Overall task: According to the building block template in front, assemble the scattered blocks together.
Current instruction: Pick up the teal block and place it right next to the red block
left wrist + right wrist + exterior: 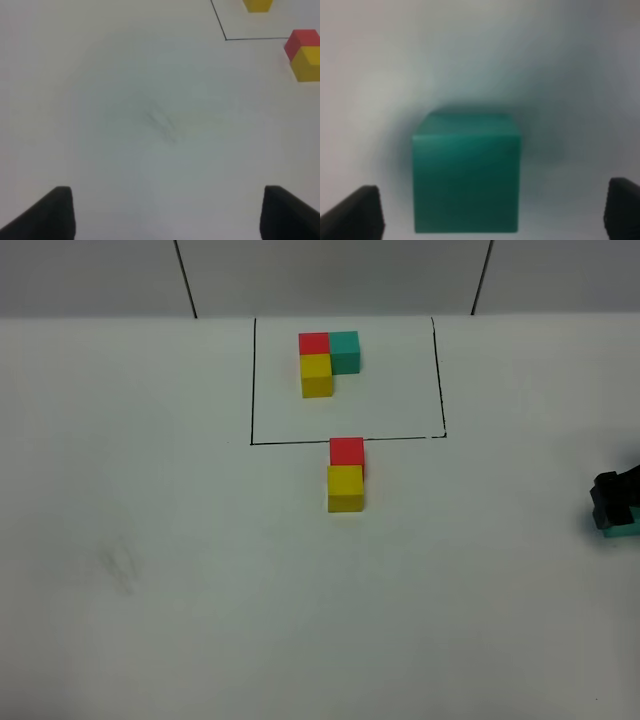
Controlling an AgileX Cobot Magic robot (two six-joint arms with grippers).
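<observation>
While your right gripper point(489, 210) straddles the teal cube point(466, 172), its jaws stand clear of both sides; your left gripper point(167, 212) gapes over open table point(125, 75).

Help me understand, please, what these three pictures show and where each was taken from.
This is a two-armed robot. One camera looks down from high on a white table; one sits on each wrist. The template, a red, teal and yellow cluster, lies inside a drawn outline. At its near edge, a red block and a yellow block touch. The right end effector is open around a teal block, not gripping. The left end effector is open, holding nothing.
</observation>
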